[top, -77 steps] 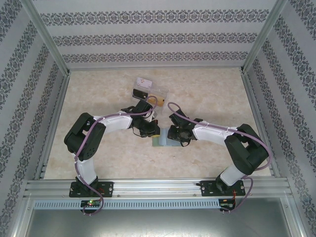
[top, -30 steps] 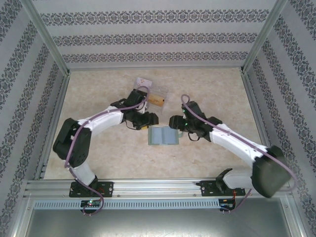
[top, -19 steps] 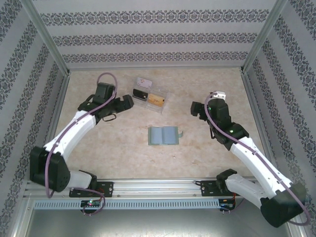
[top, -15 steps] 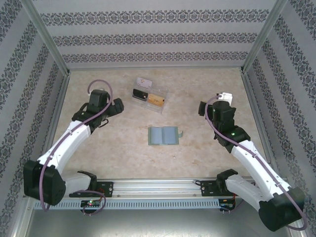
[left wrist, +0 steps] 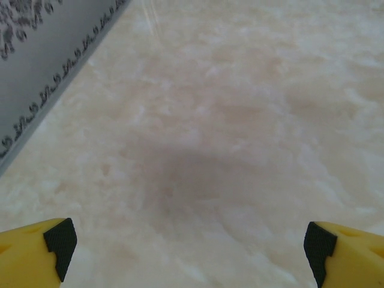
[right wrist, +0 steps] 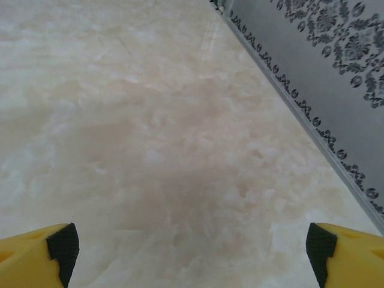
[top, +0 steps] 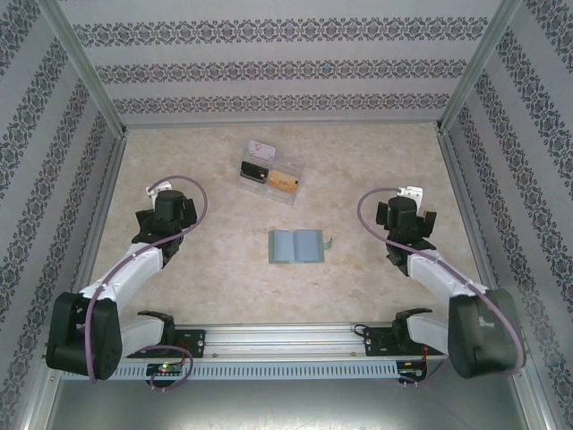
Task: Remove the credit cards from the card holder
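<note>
The left gripper (left wrist: 188, 255) hangs over bare table (left wrist: 228, 120) on the left side, near the left wall (left wrist: 36, 66). Its two yellow fingers (left wrist: 24, 255) stand wide apart, and nothing is in them.

At the back of the table sits a clear box (top: 269, 177). The cards (top: 285, 182) lie in it: one dark, one gold, and one white at the far end.

Near the box, about in the middle of the table, lies the holder (top: 295, 245). It is open flat like a little book, with two pale panels facing up. A small tab (top: 329, 242) sticks out on its right side. I see no card on it or poking out of it. It is small from up here, though, so I cannot tell if a slot hides one.

The right gripper (right wrist: 191, 252) hangs over bare table near the right wall (right wrist: 336, 90). Its fingers stand wide apart too, and they hold nothing.

Both grippers are well apart from the holder and the box. So I think the taking-out step is done, or nearly. The next move calls for a close look at the holder. If a card hides inside, one gripper must pin a panel down while the other pinches the card's edge and slides it out. If not, the arms can rest.
</note>
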`<control>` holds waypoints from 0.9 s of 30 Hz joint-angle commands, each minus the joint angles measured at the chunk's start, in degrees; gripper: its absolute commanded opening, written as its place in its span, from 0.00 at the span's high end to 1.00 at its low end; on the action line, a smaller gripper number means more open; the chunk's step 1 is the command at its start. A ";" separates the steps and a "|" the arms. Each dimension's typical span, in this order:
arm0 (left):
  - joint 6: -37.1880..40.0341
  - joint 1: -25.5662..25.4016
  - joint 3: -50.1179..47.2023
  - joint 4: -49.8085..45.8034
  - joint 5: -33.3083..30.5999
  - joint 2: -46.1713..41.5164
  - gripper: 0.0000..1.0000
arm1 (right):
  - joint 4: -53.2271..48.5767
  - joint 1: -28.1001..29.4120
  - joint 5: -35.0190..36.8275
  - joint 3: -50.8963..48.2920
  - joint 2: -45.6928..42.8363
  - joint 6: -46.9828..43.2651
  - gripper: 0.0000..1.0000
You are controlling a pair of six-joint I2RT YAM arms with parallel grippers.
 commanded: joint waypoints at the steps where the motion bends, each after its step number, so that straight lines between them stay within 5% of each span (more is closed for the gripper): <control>1: 7.65 2.12 -3.47 16.89 4.00 1.90 0.01 | 16.85 -0.92 -1.59 -2.43 3.61 -4.48 0.02; 12: 12.13 7.25 -10.34 42.09 24.76 13.20 0.01 | 31.02 -3.95 -19.74 -4.52 8.51 -6.88 0.02; 27: 11.86 7.16 -9.23 47.15 23.40 21.97 0.01 | 37.12 -3.97 -18.75 -3.34 17.76 -5.83 0.02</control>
